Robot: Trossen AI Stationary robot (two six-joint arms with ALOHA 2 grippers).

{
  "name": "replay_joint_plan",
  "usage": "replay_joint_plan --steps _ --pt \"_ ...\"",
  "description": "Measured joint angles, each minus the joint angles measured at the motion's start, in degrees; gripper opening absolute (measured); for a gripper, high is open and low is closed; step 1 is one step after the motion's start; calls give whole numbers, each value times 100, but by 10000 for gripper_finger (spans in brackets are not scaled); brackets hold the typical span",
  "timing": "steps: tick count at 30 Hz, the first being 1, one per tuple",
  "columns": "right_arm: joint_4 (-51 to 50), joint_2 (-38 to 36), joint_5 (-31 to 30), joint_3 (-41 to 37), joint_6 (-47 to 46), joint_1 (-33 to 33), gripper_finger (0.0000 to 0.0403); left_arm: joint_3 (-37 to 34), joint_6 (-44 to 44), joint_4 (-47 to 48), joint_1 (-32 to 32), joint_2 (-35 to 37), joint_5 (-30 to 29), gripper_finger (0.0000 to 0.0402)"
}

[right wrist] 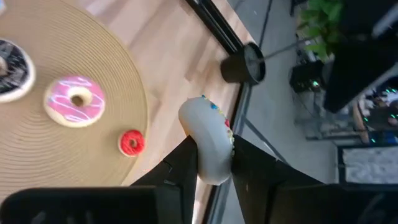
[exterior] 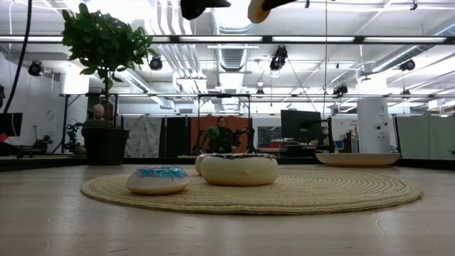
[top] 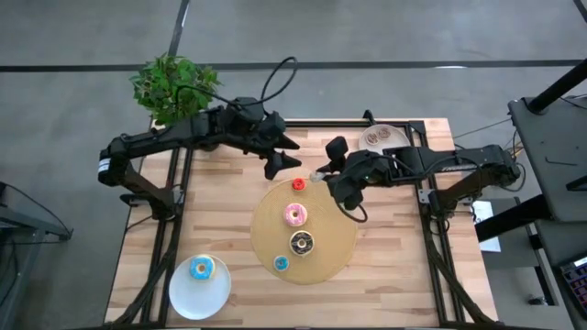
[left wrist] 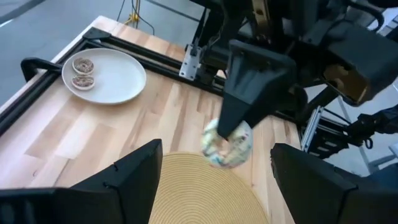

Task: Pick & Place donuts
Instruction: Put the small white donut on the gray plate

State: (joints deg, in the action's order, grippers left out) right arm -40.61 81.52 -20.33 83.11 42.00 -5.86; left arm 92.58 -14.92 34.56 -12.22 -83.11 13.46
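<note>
My right gripper (top: 323, 176) hangs above the far edge of the round tan mat (top: 323, 261), shut on a cream donut with sprinkles (right wrist: 207, 140). On the mat lie a small red donut (top: 298, 184), a pink one (top: 295, 215), a chocolate one (top: 302, 243) and a small blue one (top: 281, 264). My left gripper (top: 286, 158) is raised to the left of the right one, open and with nothing in it; its fingers (left wrist: 127, 180) frame the held donut (left wrist: 227, 143) from a distance. A light blue donut (top: 202, 269) rests on a white plate (top: 183, 298) at the near left. My right gripper pinches the cream donut between its two fingers (right wrist: 180, 165), across one side of the ring (right wrist: 211, 171). The fingers slant down from the table's right. The donut stands on edge, juts out past the fingertips, and is lifted clear of the mat.
A second white plate (top: 393, 134) at the far right holds two brown donuts (left wrist: 82, 73). A potted plant (top: 174, 84) stands at the far left corner. Bare wood lies near the right edge and between the mat and the left plate.
</note>
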Motion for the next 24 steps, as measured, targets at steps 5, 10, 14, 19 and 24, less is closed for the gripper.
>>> replay_joint_plan --steps 5,10,14,19,24 --pt "-39 -17 -244 0 -130 64 74 0 -2 10 1 -14 3 271" --pt "-306 -35 -882 0 -487 198 75 -2 -2 39 1 -33 5 271" --pt "-736 -39 -1642 0 -856 335 80 -2 -4 38 1 -33 8 271" --pt "-1431 -48 -2069 0 -1530 551 79 -2 -7 32 1 -33 11 271" --pt "-2152 -52 -2072 0 -2385 814 71 -2 0 25 1 -33 14 271"
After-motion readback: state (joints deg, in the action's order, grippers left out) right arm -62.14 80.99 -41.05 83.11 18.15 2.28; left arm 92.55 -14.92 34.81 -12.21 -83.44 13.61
